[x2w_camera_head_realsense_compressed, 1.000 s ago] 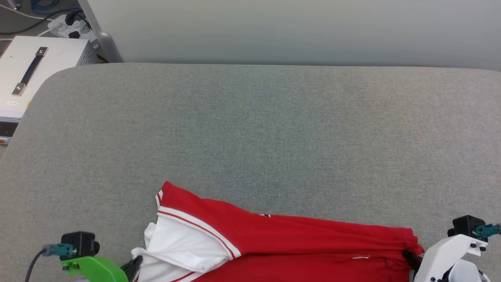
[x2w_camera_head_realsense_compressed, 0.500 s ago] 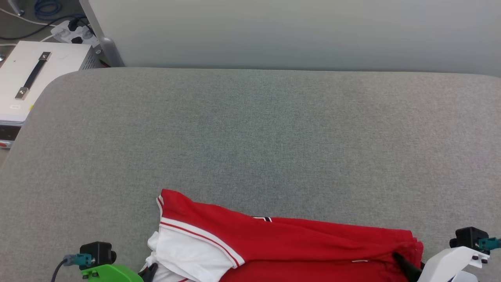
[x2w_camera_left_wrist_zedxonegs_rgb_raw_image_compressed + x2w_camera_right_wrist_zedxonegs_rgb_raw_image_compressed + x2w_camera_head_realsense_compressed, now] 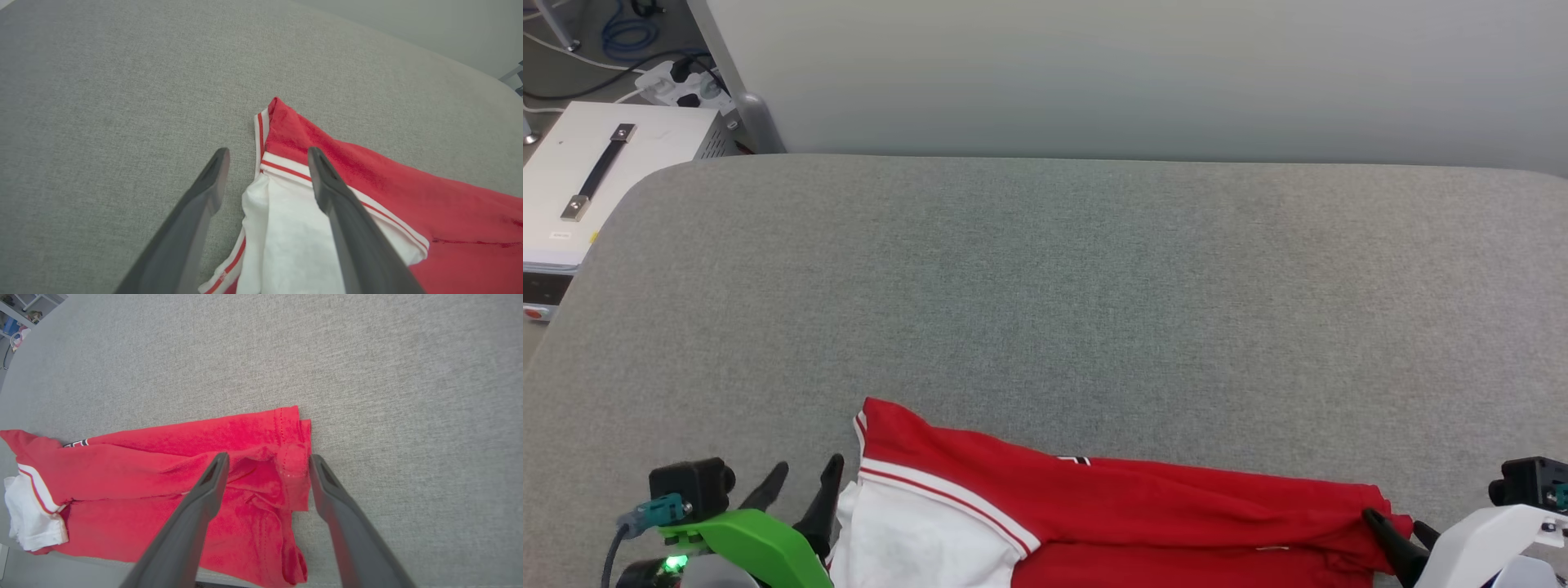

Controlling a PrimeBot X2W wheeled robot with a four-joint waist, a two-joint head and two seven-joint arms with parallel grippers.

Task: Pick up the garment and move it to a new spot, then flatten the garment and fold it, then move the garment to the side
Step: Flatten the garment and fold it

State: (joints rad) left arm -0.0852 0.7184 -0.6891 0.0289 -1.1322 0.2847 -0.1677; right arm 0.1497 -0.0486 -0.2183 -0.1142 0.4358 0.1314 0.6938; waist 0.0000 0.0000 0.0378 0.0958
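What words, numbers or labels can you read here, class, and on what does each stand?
None can be read.
Garment: black print peeks from a fold, mostly hidden, unreadable.
White box: small label near its edge, too small to read.

A second ago the left gripper (image 3: 807, 465) is clamped on the white sleeve edge of the garment (image 3: 1160, 506); now its fingers stand spread above that sleeve. The right gripper (image 3: 1395, 521) has likewise let go, straddling the red hem corner. The head camera has tilted, so the whole scene sits slightly lower.
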